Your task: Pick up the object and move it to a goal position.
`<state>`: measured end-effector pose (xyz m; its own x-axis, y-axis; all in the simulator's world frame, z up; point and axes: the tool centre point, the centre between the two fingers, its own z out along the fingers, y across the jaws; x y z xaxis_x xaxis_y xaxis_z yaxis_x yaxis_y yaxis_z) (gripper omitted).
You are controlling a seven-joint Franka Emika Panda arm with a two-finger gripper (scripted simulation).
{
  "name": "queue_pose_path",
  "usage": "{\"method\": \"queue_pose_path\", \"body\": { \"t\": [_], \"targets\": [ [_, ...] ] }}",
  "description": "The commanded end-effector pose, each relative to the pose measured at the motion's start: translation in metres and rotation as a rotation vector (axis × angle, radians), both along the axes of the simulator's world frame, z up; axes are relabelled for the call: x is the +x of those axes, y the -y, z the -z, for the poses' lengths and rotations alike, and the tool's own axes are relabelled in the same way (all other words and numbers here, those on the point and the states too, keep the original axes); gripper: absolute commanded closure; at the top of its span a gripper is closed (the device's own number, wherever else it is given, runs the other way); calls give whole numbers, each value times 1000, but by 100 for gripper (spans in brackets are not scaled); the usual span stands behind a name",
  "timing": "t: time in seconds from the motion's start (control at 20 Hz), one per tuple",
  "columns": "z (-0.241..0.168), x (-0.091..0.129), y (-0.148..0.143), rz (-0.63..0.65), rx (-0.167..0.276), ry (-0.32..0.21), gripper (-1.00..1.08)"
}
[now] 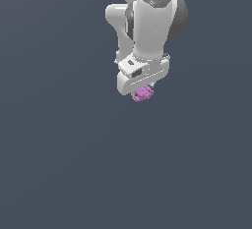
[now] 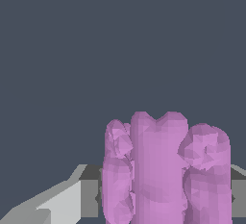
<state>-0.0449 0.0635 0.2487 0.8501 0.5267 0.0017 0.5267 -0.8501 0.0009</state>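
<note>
Exterior view: one white robot arm (image 1: pixel 147 21), reaching down from the top of the frame; one gripper (image 1: pixel 143 86) at its lower end; one purple-pink lumpy object (image 1: pixel 143 94) sitting directly beneath the gripper body, tucked up against it and partly hidden by it; fingers themselves not separately visible here. Plain grey-blue background all round; no goal marker and no other item visible; whether the object is lifted clear of a surface cannot be told.

Wrist view: the same single object (image 2: pixel 166 170), filling the near field right in front of the camera, showing three knobbly lobes side by side; one pale grey finger (image 2: pixel 57 201) to one side of it, with a grey edge showing at the far side; the object lies between them, so the gripper reads as closed on it, contact itself not plainly shown.

Judgement: the object is already in line with the tool, so the coming move looks like carrying, not approach; goal direction unknown.
</note>
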Motion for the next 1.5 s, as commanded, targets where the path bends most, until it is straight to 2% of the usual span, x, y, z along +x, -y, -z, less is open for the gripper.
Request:
{"method": "queue_pose_path", "body": {
  "t": [0.0,0.45,0.75,1.1,1.45],
  "targets": [
    [-28,-1,-6,0,0,-1,108],
    [-120,1,-26,1,0,-2,108],
    [-163,3,-36,2,0,-2,108],
    [-190,6,-41,3,0,-2,108],
    [-195,7,-42,3,0,-2,108]
  ]
}}
